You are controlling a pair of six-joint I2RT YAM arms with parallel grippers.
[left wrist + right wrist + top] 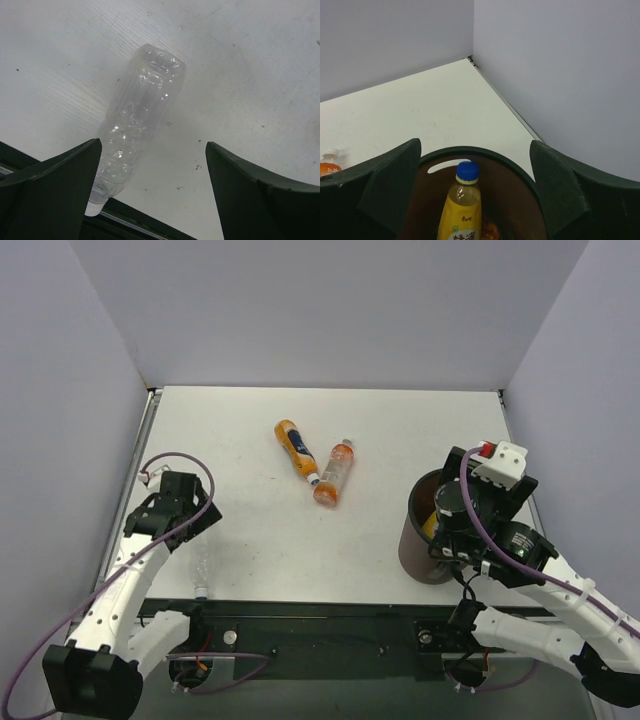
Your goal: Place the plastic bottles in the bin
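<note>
Bin [411,540]: dark brown, upright on the counter [400,430]. Yellow-labelled bottle [462,210]: inside the bin, upright, blue cap up. Right gripper [475,146]: directly above the bin, jaws wide, holding nothing. Orange bottle with blue band [296,451] and clear bottle with orange liquid [335,475]: lying left of the bin, touching each other. Colourless bottle [140,115]: lying far left of the bin. Left gripper [152,145]: over that bottle, jaws wide, empty.
</note>
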